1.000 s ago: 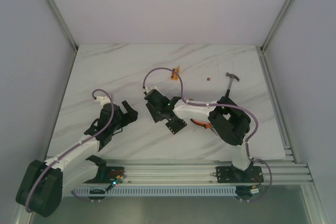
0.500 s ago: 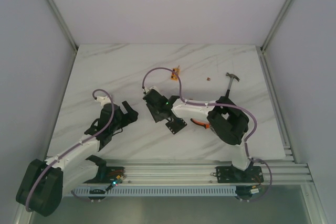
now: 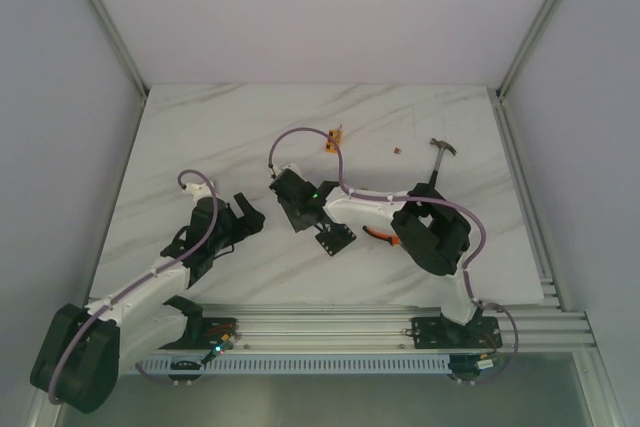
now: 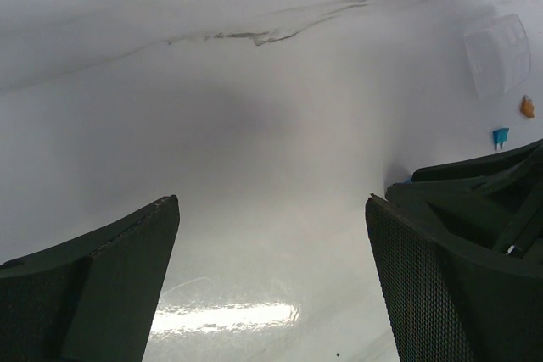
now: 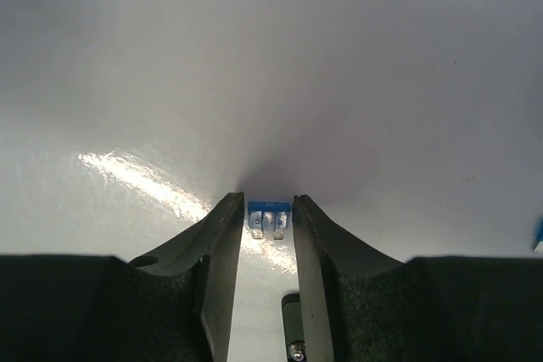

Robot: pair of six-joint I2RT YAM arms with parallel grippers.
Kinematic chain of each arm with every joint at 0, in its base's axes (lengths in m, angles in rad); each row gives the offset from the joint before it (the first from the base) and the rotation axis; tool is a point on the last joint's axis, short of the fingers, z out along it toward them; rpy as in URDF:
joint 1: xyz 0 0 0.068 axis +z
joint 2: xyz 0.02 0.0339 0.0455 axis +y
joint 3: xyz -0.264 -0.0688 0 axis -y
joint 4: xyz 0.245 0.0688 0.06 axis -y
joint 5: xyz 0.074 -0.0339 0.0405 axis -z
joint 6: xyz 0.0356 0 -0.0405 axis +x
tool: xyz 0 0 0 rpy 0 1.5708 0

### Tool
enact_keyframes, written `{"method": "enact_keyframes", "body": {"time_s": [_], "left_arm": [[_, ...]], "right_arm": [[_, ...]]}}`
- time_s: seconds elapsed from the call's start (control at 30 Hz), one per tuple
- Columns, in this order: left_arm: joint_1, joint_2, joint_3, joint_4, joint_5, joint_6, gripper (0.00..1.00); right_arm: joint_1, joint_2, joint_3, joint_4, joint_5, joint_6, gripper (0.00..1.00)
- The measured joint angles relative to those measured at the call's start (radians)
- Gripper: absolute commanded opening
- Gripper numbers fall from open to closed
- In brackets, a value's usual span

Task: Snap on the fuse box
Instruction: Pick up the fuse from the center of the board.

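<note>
Status: early. Nothing is seated or snapped yet, as far as the views show.

Left side: the left gripper (image 4: 271,203) hangs over bare marble table (image 3: 200,127) at lower left of the overhead view. Its jaws are spread wide and hold nothing. At the right edge of its wrist view lie a clear plastic cover (image 4: 496,54), a loose orange fuse (image 4: 528,108) and a loose blue fuse (image 4: 501,136), none of them fitted to anything.

Centre: the right gripper (image 5: 269,209) is down at the table with a blue blade fuse (image 5: 269,216) lying between its fingers (image 5: 222,235). The jaws stand narrow, just beside the fuse on both sides. Whether they are pressing it cannot be told.

The fuse box (image 3: 336,239) lies on the table at centre frame, just below and right of the right gripper and close against that arm's forearm. Neither gripper is on it.

Right of it lie the orange-handled pliers (image 3: 380,235), partly under the arm, and a hammer (image 3: 441,154) at upper right. Both are clear of the grippers.

Outstanding, in my judgement: lift the fuse, press it into the box, then likely fit the cover.

Change against the earlier overhead frame: the right wrist has crept slightly toward upper left and its jaws have drawn in. The left arm and fuse box have not moved.
</note>
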Motion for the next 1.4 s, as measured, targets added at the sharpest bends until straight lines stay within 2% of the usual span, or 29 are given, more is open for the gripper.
{"method": "enact_keyframes", "body": {"time_s": [0.47,0.7,0.87,1.03,1.13,1.4], "left_arm": [[0.000,-0.026,-0.001,0.038,0.077,0.021,0.98],[-0.005,-0.026,-0.030,0.132,0.131,0.027,0.86],[-0.033,0.007,-0.067,0.289,0.183,0.027,0.73],[-0.101,0.089,-0.071,0.442,0.201,0.032,0.64],[-0.149,0.136,-0.071,0.519,0.201,0.043,0.62],[-0.256,0.250,-0.034,0.668,0.186,0.068,0.46]], "right_arm": [[0.000,-0.015,-0.023,0.019,0.016,0.023,0.25],[-0.010,-0.080,-0.102,0.043,0.017,0.047,0.26],[-0.041,-0.178,-0.162,0.088,0.025,0.086,0.26],[-0.072,-0.290,-0.216,0.164,0.043,0.140,0.26],[-0.076,-0.349,-0.255,0.203,0.058,0.172,0.26],[-0.076,-0.431,-0.323,0.284,0.068,0.244,0.26]]}}
